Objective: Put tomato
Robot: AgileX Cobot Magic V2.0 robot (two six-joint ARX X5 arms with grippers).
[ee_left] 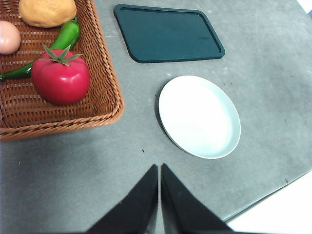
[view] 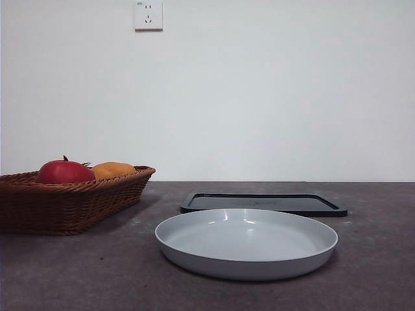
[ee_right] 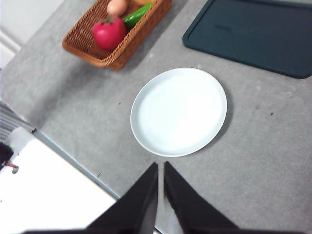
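Currently the tomato point(ee_left: 61, 78) lies in the wicker basket point(ee_left: 105, 105) beside a green pepper point(ee_left: 61, 39), a golden-brown bread roll and a pinkish-brown egg, well away from the left gripper point(ee_left: 159, 168), whose fingers are pressed together over bare table point(ee_left: 73, 180). Further right, the white plate point(ee_right: 178, 111) sits just ahead of the right gripper point(ee_right: 161, 165), fingers likewise closed on nothing, with the dark tray point(ee_right: 253, 36) beyond it.

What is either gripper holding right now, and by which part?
Nothing. The left gripper and right gripper are both shut on nothing above the table; the tomato lies untouched in the basket.
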